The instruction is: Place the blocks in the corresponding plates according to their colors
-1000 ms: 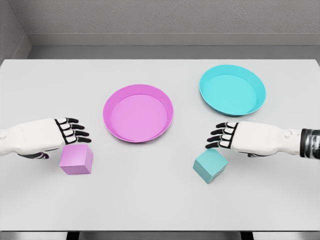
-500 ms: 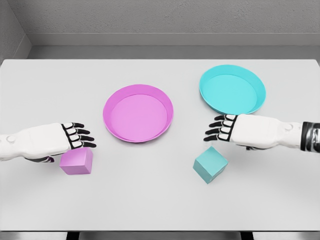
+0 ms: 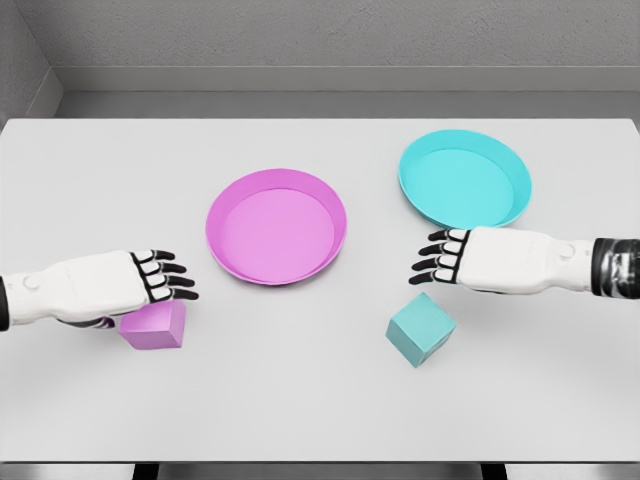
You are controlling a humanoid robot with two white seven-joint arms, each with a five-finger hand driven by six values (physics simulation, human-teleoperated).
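**— Fingers first: what do yours look like on each side?**

— Your left hand (image 3: pixel 110 288) has its fingers (image 3: pixel 168 280) stretched forward and slightly fanned, gripping nothing. Your right hand (image 3: pixel 490 260) matches it, fingers (image 3: pixel 440 262) extended toward the middle of the table (image 3: pixel 320 400), also holding nothing.

**— Where do the blocks lie from them?**

— The pink block (image 3: pixel 154 326) sits directly under your left knuckles, partly hidden by the palm; you cannot tell whether they touch. The teal block (image 3: pixel 421 329) lies nearer you than the right fingertips, clearly apart, turned corner-on.

**— Which hand takes which?**

— Each block is on its own hand's side. The pink plate (image 3: pixel 276 226) lies ahead and right of the pink block; the teal plate (image 3: pixel 465 180) sits just ahead of your right hand. I judge the left hand needs only to close down, the right to draw back first.
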